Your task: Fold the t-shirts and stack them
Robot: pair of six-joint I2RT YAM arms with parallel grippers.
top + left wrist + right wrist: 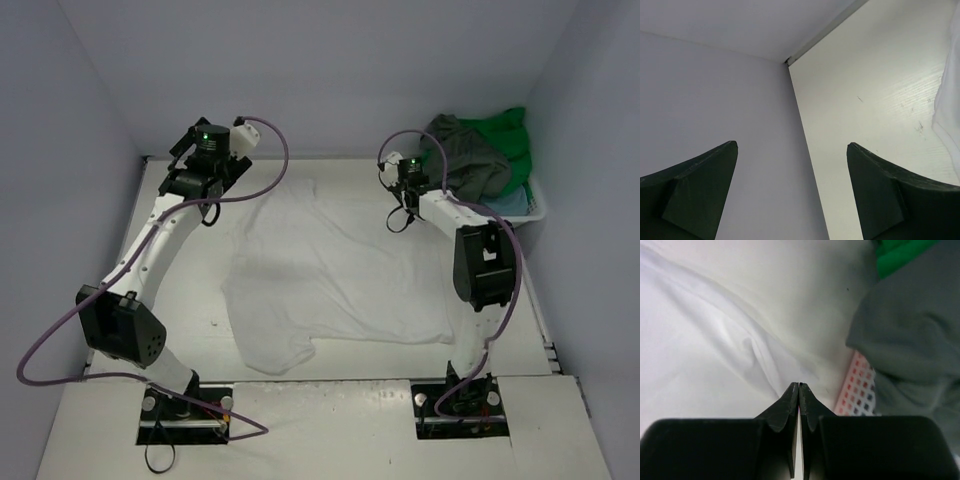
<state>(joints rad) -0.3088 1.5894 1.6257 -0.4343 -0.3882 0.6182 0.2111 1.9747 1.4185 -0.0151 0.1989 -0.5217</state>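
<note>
A white t-shirt (330, 280) lies spread out on the table (300, 430), wrinkled, with a sleeve toward the far left. Its edge (947, 115) shows at the right of the left wrist view. My left gripper (185, 175) (791, 144) hangs open by the far left corner, holding nothing. My right gripper (400, 172) (799, 385) is shut just above the white t-shirt's (715, 340) far right part, beside the basket; no cloth shows between its fingers. A dark grey-olive t-shirt (470, 160) (910, 330), a bright green one (505, 140) (900, 252) and a light blue one (512, 203) are piled in the basket.
The white plastic basket (535, 208) (857, 390) stands at the far right corner against the walls. Walls close the table on the left, back and right. The wall-table corner (788, 61) lies straight ahead of the left gripper.
</note>
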